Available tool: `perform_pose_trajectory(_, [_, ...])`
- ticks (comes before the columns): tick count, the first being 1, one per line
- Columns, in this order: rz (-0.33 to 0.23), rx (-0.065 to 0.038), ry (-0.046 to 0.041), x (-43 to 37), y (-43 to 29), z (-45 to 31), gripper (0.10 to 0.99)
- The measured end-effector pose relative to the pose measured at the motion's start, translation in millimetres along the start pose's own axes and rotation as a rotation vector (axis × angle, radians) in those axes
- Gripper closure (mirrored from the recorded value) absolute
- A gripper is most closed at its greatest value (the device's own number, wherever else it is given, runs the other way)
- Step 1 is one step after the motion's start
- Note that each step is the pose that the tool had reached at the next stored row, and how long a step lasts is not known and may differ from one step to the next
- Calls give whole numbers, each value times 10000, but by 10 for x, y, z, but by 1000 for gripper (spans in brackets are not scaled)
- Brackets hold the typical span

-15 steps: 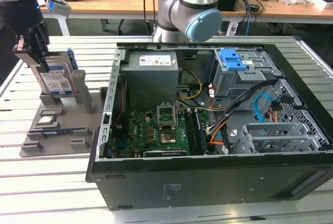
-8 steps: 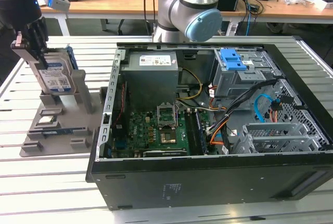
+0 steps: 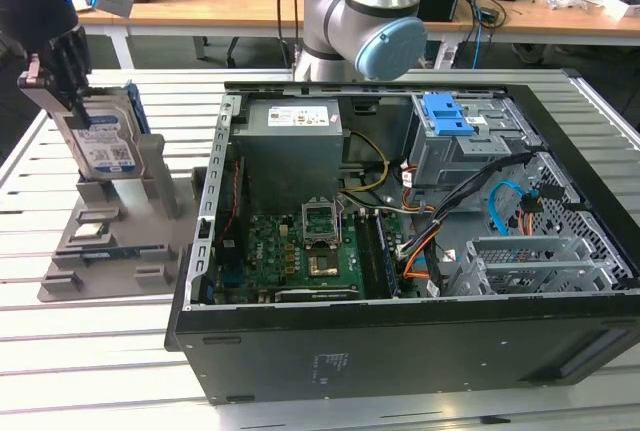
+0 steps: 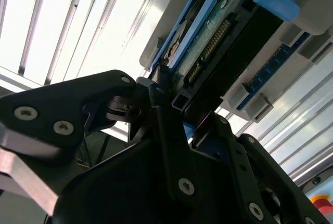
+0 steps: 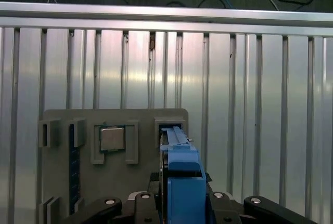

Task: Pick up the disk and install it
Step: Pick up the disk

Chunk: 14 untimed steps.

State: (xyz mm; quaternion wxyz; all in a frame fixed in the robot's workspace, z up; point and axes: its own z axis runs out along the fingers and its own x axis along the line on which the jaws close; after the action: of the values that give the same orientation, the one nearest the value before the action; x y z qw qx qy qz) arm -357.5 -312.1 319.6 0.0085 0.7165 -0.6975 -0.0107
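Honestly, nothing readable here. The disk (image 3: pixel 98 141) has a white-and-blue barcode label, the power supply (image 3: pixel 290 146) has a white sticker on top, and the case (image 3: pixel 400 346) has tiny white print on its side. All too small to make out.

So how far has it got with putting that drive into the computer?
Early on. The black claw is closed on the silver, blue-railed hard drive, standing upright at its grey plastic stand. Left: it is not yet in the open black computer case.
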Motion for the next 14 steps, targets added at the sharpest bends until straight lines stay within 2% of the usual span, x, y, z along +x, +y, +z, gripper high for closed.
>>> perform_pose_trajectory(14, [0, 0, 0, -5, 3, -125, 722])
